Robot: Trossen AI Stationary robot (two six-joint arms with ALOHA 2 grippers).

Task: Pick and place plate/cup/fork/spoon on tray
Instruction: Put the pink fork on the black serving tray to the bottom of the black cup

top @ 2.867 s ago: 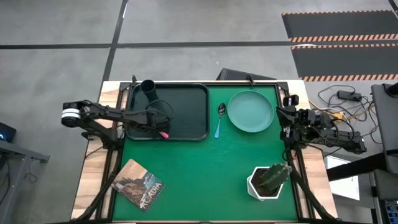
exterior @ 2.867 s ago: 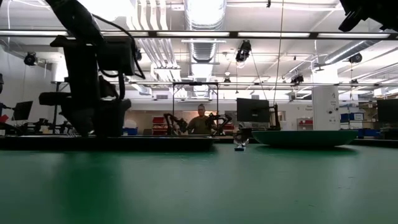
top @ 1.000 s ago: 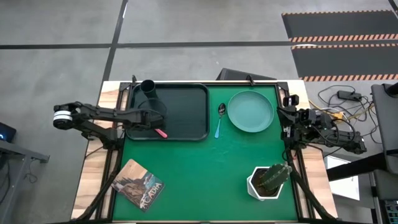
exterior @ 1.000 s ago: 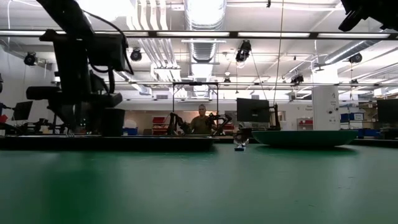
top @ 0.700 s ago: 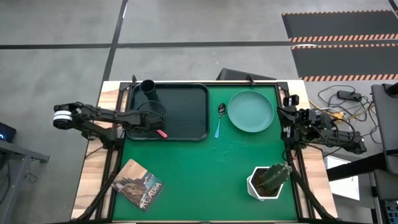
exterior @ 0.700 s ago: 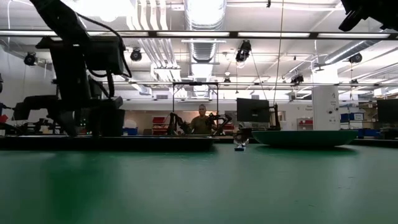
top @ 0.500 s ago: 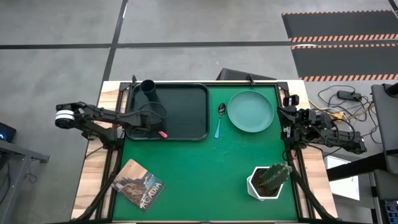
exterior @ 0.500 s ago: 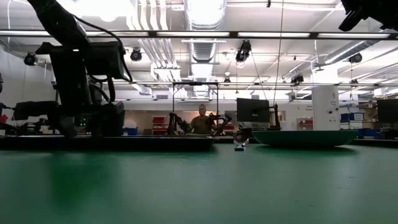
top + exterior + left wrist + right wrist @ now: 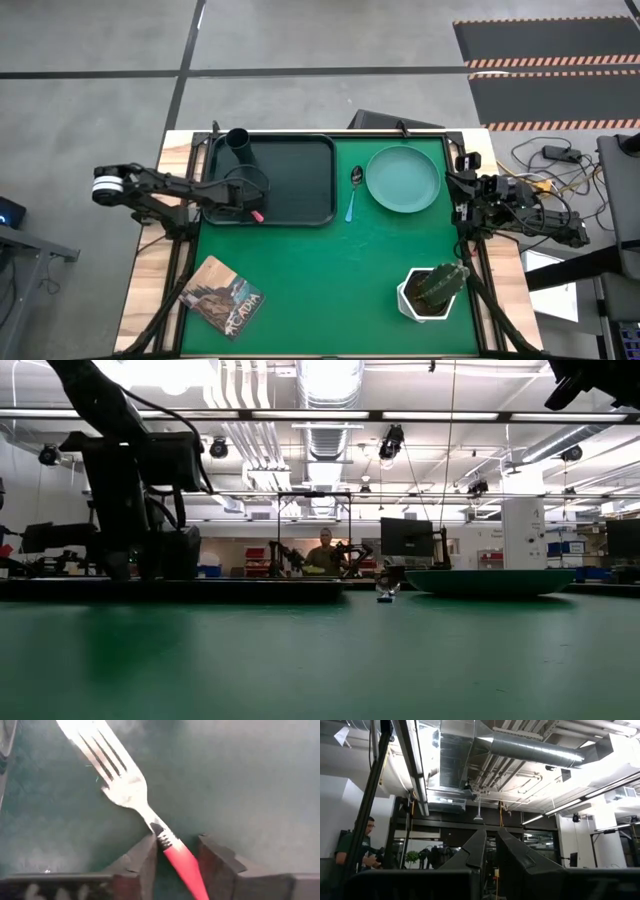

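- The green-topped bench (image 9: 330, 280) carries a large black rectangular tray (image 9: 300, 180), with a small black cylindrical cup (image 9: 238, 141) in its far left corner; beyond it lies grey floor and a ducted hall.
- The left gripper (image 9: 176, 851) reaches low over the tray's near left part, its fingers (image 9: 144, 862) straddling the pink-red handle of the silver-tined fork (image 9: 131, 790), not visibly clamped.
- The right gripper (image 9: 489, 851) waits clenched at the bench's right edge.
- A second ago the left gripper gaped wider.

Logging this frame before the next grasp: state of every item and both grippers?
fork: flat in tray, handle between left fingers
left gripper: straddling fork handle, gaps both sides
cup: upright in tray corner
tray: holds cup and fork
spoon: on mat
plate: on mat, empty
right gripper: shut, parked
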